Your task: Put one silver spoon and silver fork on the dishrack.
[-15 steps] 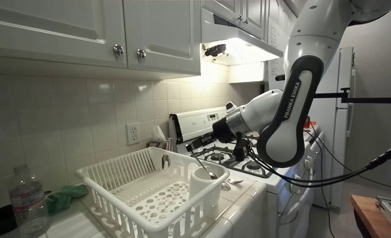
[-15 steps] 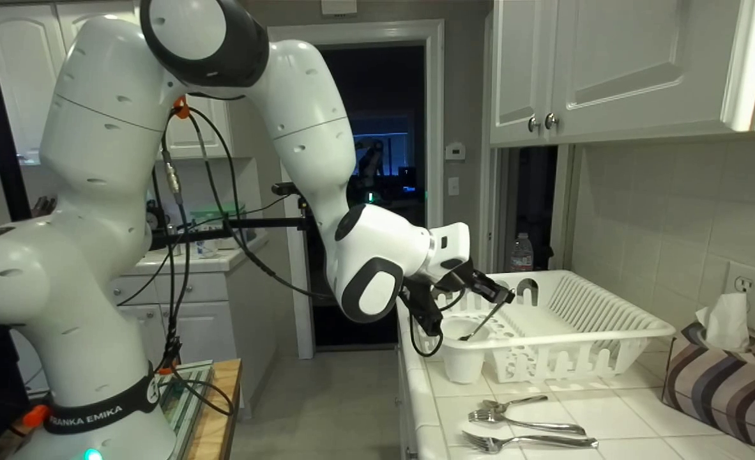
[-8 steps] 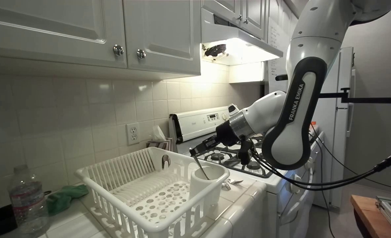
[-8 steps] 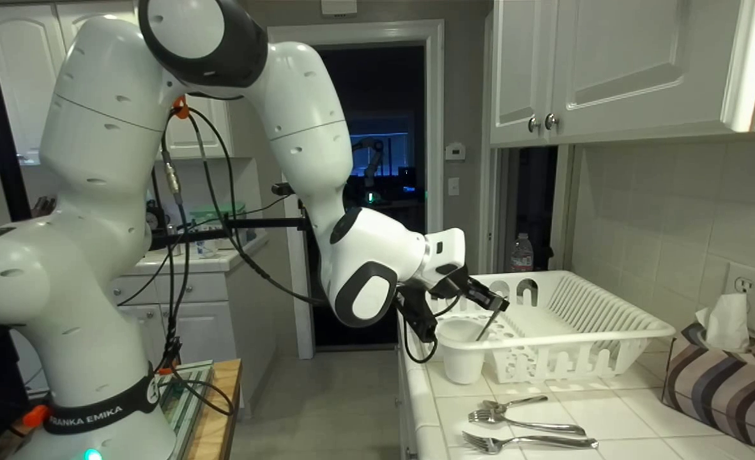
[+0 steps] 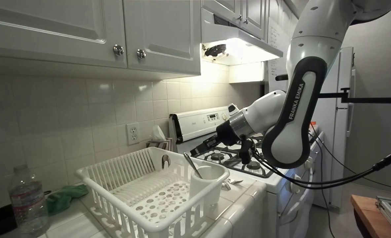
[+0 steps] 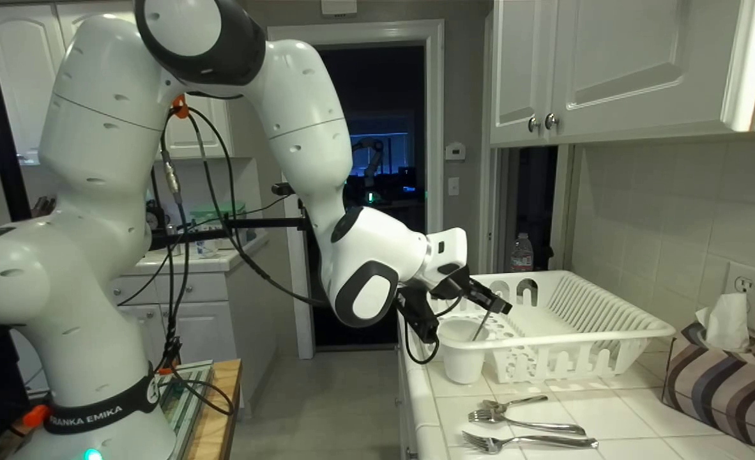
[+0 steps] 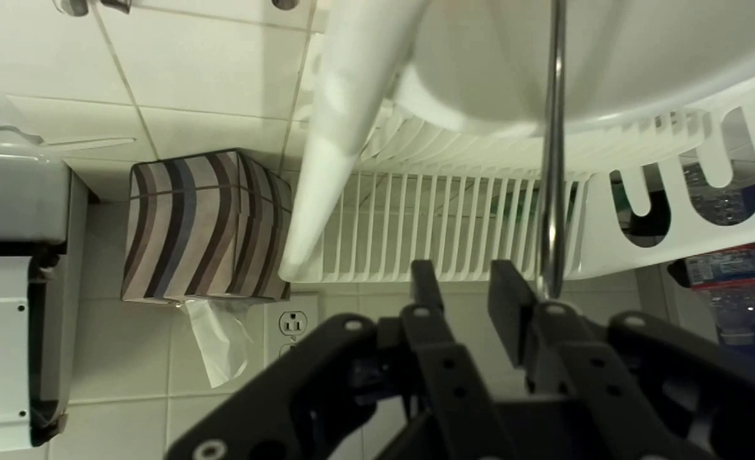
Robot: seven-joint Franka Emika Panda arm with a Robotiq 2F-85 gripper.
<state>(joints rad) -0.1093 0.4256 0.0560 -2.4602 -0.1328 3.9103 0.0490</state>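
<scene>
Tiled and pale, the counter (image 6: pixel 620 399) carries a white dishrack (image 6: pixel 582 338), with a white cup (image 6: pixel 462 365) at its corner. One silver piece (image 7: pixel 553 172) stands tilted in the cup. Its head is down inside, so nobody can tell what kind it is. Its long handle leans up and out past the cup's edge, toward the wall (image 6: pixel 665 211).

Higher than the cup, and on that same wall side, is the claw (image 7: pixel 465 271). Its two fingers (image 7: pixel 510 306) are apart, with nothing between them. The wrist view shows the handle's top end just outside one finger, not in the gap; whether they touch is hard to tell. That matters most for the coming move: the claw should likely back away from the cup, because a sideways push could bump the handle.

Three forks (image 6: pixel 543 439) lie on the counter, near the cup, on the side away from the dishrack. Their handles point toward the wall. If the piece in the cup is the spoon, one of these forks is likely next.
</scene>
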